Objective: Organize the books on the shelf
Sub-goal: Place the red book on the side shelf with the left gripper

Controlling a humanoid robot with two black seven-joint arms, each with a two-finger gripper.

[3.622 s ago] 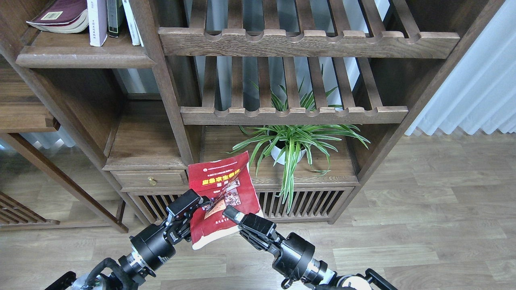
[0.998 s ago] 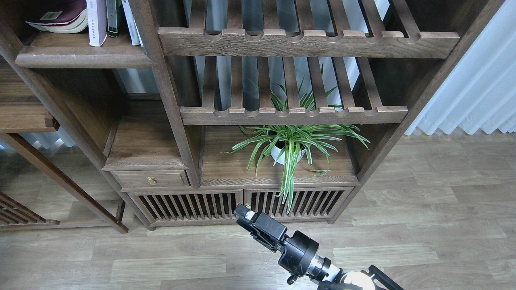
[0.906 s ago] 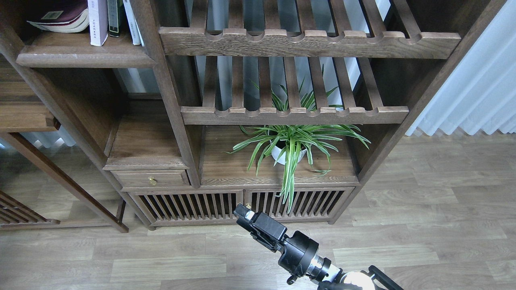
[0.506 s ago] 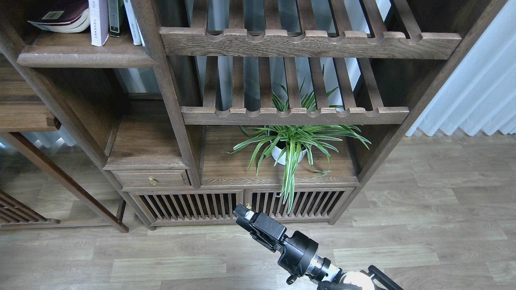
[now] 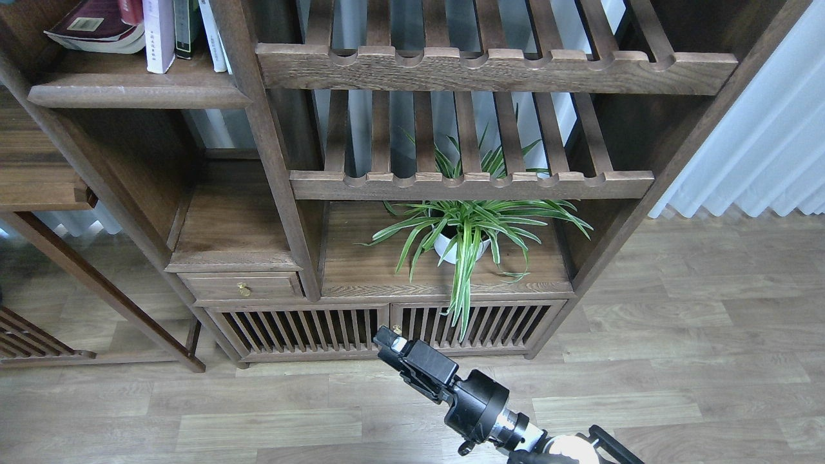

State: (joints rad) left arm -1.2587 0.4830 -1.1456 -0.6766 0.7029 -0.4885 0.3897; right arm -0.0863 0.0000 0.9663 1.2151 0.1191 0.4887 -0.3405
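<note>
— Walnut-brown shelf [image 5: 138, 96], solid board with a rounded front edge: where does it sit from the right gripper [image 5: 387, 338]?

— Far up and to the left of it, at the top corner of the head view. The gripper hangs low, just in front of the slatted cabinet doors [image 5: 387, 325], over the wooden floor [image 5: 677, 361].

— And the books?

— All on that board, well apart from the gripper. A maroon book [image 5: 97, 26] lies flat at the left end, pages facing out. A sliver of a red book [image 5: 131, 9] shows just beside it, touching or nearly so; I cannot tell which. Then a pale lavender-white book [image 5: 156, 35] stands upright, with a dark green book [image 5: 185, 29] and a tilted white book [image 5: 211, 35] to its right.

— Is the gripper holding anything?

— Nothing is seen in it. It points up and left, seen side-on and dark, so I cannot tell how far its fingers are parted.

— What lies nearest it?

— The potted plant [image 5: 467, 232], up and slightly right, its leaves drooping over the cabinet top towards the doors.

— The left gripper?

— Out of sight.
</note>
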